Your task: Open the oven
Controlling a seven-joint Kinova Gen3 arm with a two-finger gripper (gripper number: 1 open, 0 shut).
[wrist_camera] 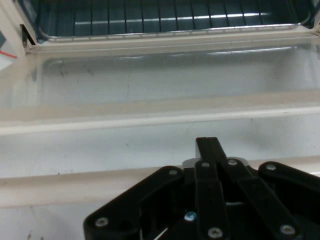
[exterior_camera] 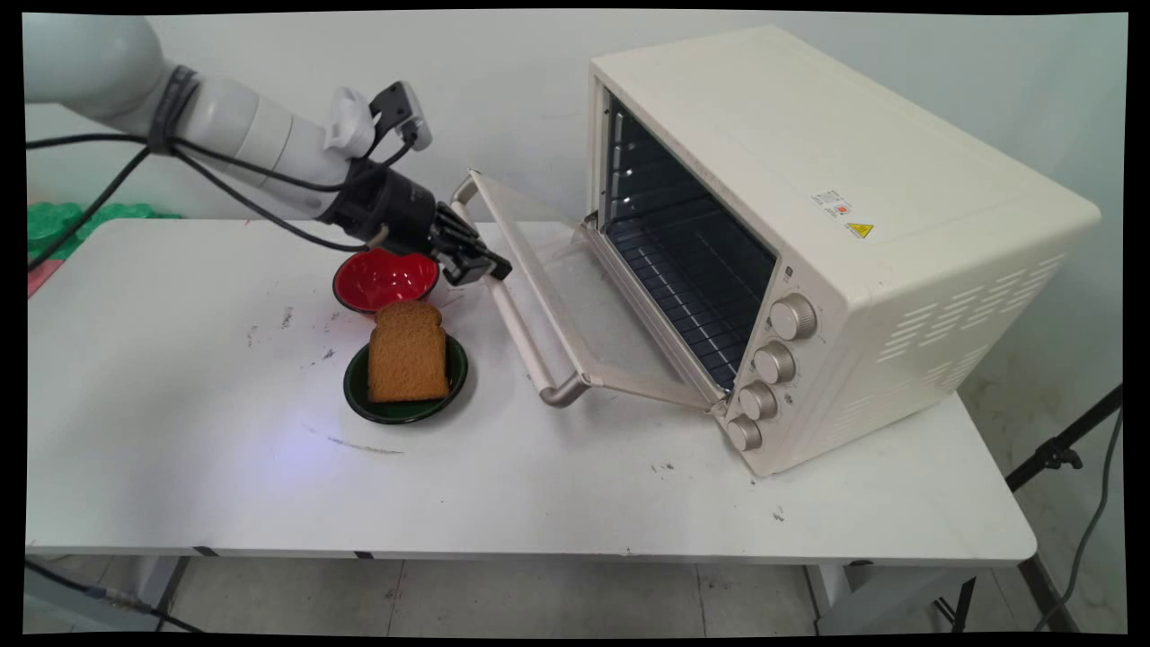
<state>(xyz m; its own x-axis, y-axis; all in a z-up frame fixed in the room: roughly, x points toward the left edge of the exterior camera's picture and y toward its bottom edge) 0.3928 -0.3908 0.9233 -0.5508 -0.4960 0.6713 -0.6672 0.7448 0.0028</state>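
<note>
The gripper (exterior_camera: 490,268) has its fingers (wrist_camera: 212,150) drawn together with nothing between them. Their joined tip sits at the door handle (exterior_camera: 521,332) of the toaster oven (exterior_camera: 809,162), toward the bar's far end. It looks to be touching the bar, though neither view settles whether it presses or only rests beside it. Beyond the fingers the glass door (exterior_camera: 584,305) hangs open and nearly flat, and past that the dark oven cavity with its wire rack faces the hand. My judgement is that a closed tip on a rounded bar has little purchase. Any contact here goes best if it stays square on the bar, moves slowly and follows the arc of the door's hinge, since an off-centre push could slide off over the glass. Just behind and below the fingers stands one red bowl (exterior_camera: 382,279). A little nearer the camera is one dark green plate (exterior_camera: 359,404) carrying one slice of brown bread (exterior_camera: 407,355). Both are on the table (exterior_camera: 180,449) and clear of the handle. There is one oven, with one door and four knobs (exterior_camera: 774,362) in a column on its front.
</note>
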